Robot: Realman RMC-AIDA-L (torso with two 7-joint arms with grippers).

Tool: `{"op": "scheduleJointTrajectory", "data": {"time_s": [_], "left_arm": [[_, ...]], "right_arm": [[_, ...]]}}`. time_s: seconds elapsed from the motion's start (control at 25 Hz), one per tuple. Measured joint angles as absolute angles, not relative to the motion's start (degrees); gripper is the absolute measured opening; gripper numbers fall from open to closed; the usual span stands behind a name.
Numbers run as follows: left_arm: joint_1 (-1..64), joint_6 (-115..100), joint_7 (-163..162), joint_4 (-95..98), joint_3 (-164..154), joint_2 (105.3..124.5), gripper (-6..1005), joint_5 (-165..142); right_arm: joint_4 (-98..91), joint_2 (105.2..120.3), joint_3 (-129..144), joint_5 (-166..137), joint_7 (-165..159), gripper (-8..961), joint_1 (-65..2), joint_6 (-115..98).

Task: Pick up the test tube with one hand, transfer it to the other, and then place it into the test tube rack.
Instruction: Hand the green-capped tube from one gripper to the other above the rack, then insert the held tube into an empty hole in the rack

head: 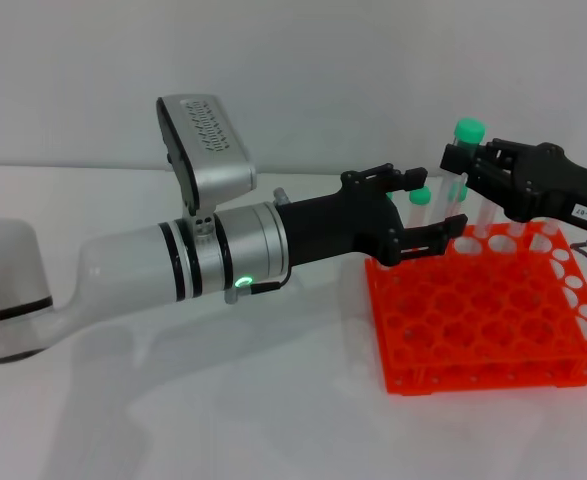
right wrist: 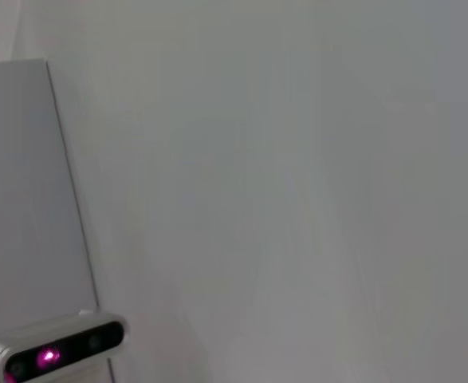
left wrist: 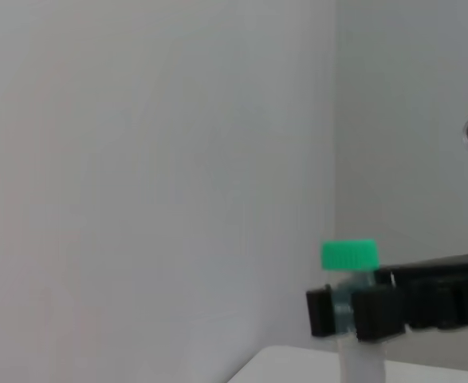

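The test tube is seen as clear, smooth plastic with a glossy green cap; the test tube rack — bright orange plastic, slightly shiny; both pincers are matt black; the desk is matt white.

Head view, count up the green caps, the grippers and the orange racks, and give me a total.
green caps: 4
grippers: 2, left gripper open over the rack's edge, right gripper holding a tube
orange rack: 1
total: 7
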State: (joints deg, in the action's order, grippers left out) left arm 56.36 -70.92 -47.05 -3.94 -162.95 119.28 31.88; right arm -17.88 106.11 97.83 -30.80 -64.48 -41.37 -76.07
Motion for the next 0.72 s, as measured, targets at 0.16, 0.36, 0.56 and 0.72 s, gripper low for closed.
{"op": "scheduleJointTrajectory", "data": {"time_s": [0.16,0.36,0.56,0.72], "left_arm": [[53.46,-71.84,-42.80,-2.10,-162.93,119.37,777,34.88],[43.70,-79.83,-33.65,0.08,-162.86,119.35,783,43.53],[33.20,-86.08,-28.88,1.52,-162.84,119.35,782,52.01],[26.68,-87.68,-25.46,2.53,-162.85,119.41,780,57.75]], "right_arm": [[-17.79,106.37,95.99,-30.93,-64.18,198,-41.31,-75.71],[-17.78,106.90,93.36,-31.01,-63.61,198,-40.51,-74.96],[-17.78,107.77,91.85,-31.07,-62.30,198,-40.15,-73.90],[-17.79,108.85,91.83,-31.11,-60.71,197,-40.41,-72.22]]}}
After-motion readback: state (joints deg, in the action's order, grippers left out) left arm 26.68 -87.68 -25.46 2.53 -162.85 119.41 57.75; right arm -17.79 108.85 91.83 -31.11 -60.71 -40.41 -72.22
